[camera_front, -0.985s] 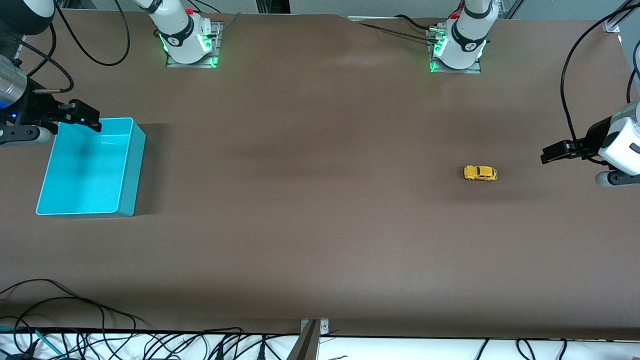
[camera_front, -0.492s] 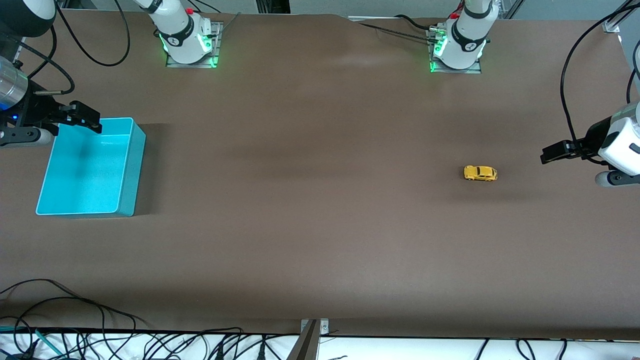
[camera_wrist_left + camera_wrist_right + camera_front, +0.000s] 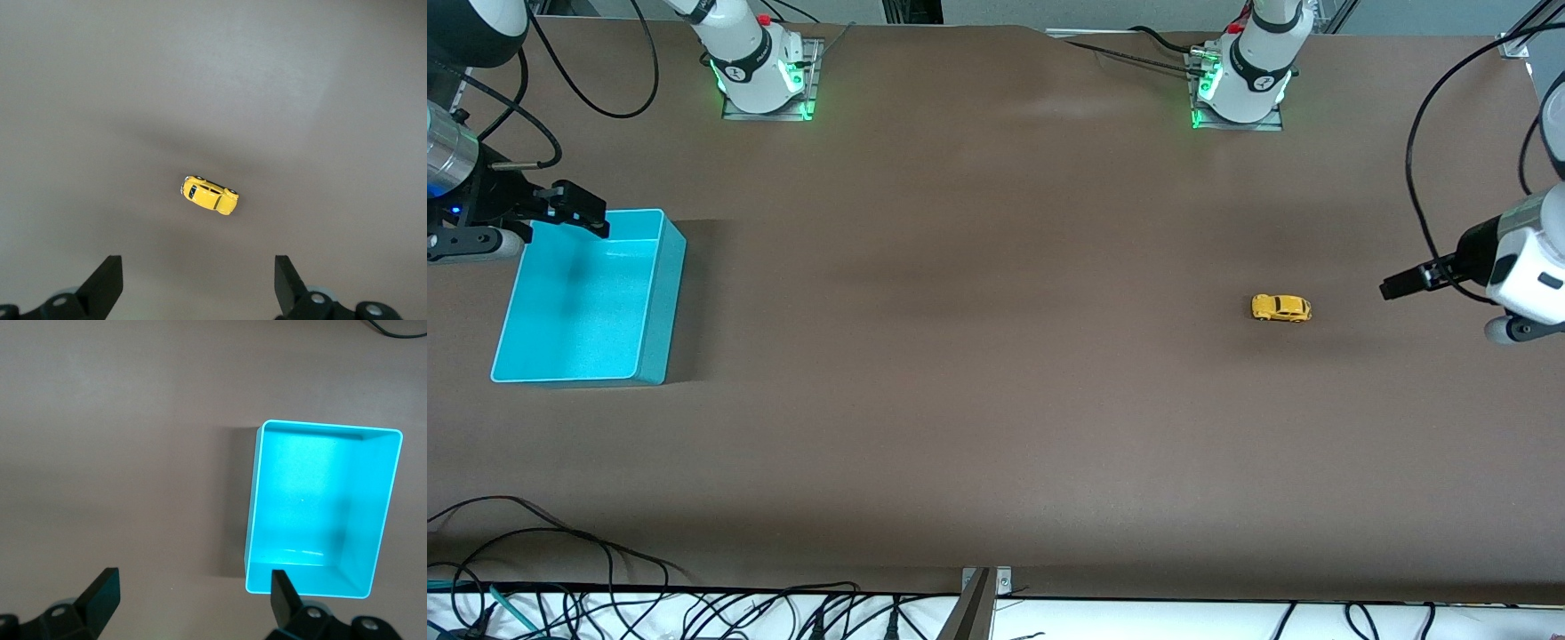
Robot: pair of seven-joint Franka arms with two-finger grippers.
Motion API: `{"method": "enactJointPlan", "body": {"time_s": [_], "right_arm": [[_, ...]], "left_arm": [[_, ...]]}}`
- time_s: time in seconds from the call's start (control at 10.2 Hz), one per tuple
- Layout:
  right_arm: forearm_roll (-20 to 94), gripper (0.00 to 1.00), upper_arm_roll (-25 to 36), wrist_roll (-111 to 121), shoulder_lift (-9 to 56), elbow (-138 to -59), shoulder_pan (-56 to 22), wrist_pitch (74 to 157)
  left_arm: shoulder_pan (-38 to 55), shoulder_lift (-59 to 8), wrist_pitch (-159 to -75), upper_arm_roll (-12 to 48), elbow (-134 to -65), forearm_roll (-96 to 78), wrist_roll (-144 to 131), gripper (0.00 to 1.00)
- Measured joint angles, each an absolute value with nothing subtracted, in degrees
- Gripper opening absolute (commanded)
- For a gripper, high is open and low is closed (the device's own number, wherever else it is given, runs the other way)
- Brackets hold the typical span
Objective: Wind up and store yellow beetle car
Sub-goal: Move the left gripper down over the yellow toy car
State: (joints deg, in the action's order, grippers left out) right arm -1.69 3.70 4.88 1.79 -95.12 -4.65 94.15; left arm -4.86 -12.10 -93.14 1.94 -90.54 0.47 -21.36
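Both arms were cut off by the frame in the front view: only the bases, along the table's edge farthest from the front camera, and the wrists with their grippers showed, the links between lying out of frame. In each wrist view only the two black fingertips of that arm's own gripper were visible. The car's [image 3: 1281, 308] underside and any winding part could not be made out.

The left gripper [image 3: 1396, 286] hung over the table [image 3: 996, 400] near the left arm's end, its wrist tilted and its fingers pointing toward the car. Its fingers [image 3: 107, 283] stood wide apart — nothing between them. The car stood on its wheels on the bare table toward the left arm's end, roughly midway between the table's two long edges, apart from the gripper.

The right gripper [image 3: 578, 209] hung over the corner of the bin [image 3: 654, 302] farthest from the front camera, at the right arm's end of the table. Its fingers [image 3: 100, 593] were also spread wide and held nothing. The turquoise bin stood open-topped, its inside bare — well apart from the car.
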Motion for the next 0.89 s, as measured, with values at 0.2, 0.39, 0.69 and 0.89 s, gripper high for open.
{"method": "enactJointPlan", "body": {"time_s": [0.2,0.39,0.69,0.89], "right_arm": [[-1.7,1.0,3.7,5.0,1.8,-95.1,-4.7,94.4],[-1.7,1.0,3.7,5.1,1.8,-95.1,-4.7,94.9],[-1.7,1.0,3.3,6.3,1.8,-95.1,-4.7,94.9],[-1.7,1.0,3.6,8.1,1.9,-95.1,-4.6,94.8]], "left_arm": [[-4.8,-13.9,-93.5,2.1,-91.3,0.5,-33.6,1.0],[-4.8,-15.5,-97.4,2.3,-94.0,0.5,-47.2,1.0],[-4.3,-16.6,-110.2,2.5,-103.8,0.0,-68.5,1.0],[-4.6,-16.8,-115.8,2.4,-108.8,-2.5,-76.1,1.0]]}}
